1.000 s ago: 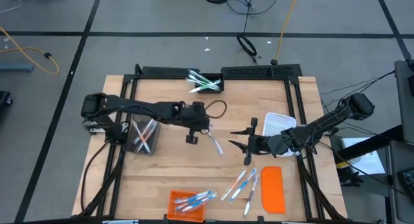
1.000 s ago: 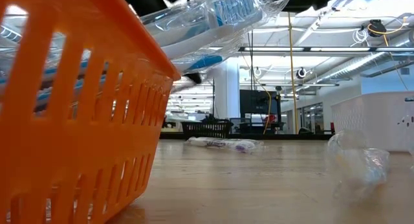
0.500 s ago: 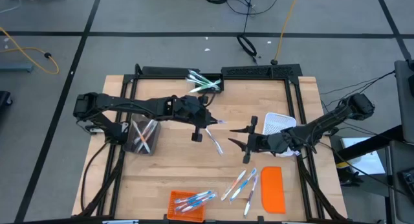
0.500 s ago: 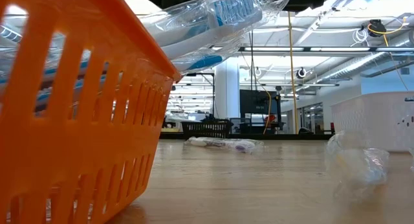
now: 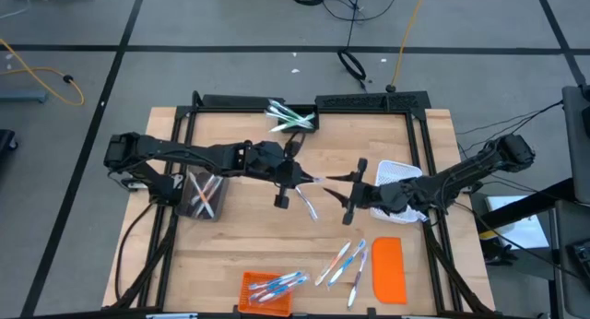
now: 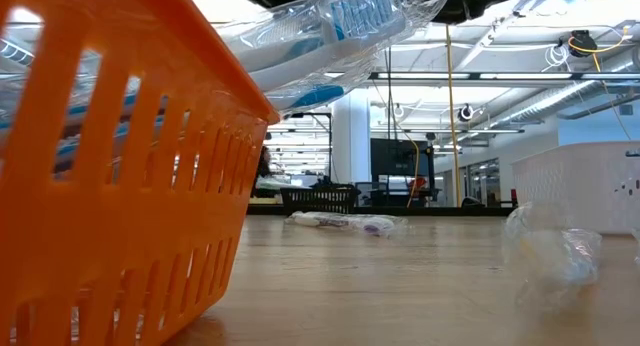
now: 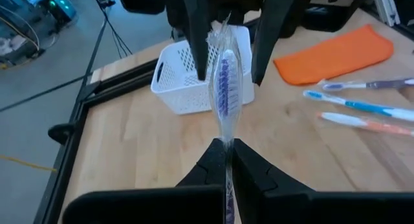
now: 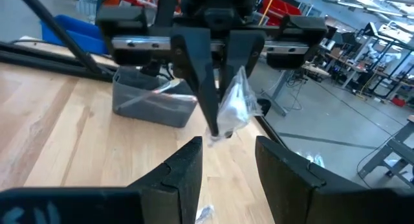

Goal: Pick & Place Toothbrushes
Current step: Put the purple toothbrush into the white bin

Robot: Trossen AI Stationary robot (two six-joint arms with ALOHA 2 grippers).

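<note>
My left gripper (image 5: 300,177) is above the table's middle, shut on a wrapped toothbrush (image 7: 224,88) with purple bristles. It points toward the table's right edge. My right gripper (image 5: 339,190) is open and faces it. Its two fingers (image 7: 197,43) stand on either side of the toothbrush's free end (image 8: 231,111), apparently without touching. Another toothbrush (image 5: 306,205) lies on the table below them. Several loose toothbrushes (image 5: 346,262) lie near the front edge. My left gripper pinches the wrapped toothbrush just below its bristle head between its two fingers. The fingers slant downward and point toward the table's right side, along the toothbrush. It sticks out ahead of the fingers, bristle end forward, clear of the table.
A white mesh basket (image 5: 396,178) stands behind my right gripper, and a flat orange sheet (image 5: 388,268) lies at the front right. There is an orange basket (image 5: 265,289) with toothbrushes at the front, a clear bin (image 5: 205,194) at the left and a black bin (image 5: 293,118) at the far edge.
My left gripper has moved toward the table's right edge with the toothbrush, which now points at my right gripper. My right gripper has moved a little toward the left and far edges, and its open fingers now stand around the toothbrush's free end.
</note>
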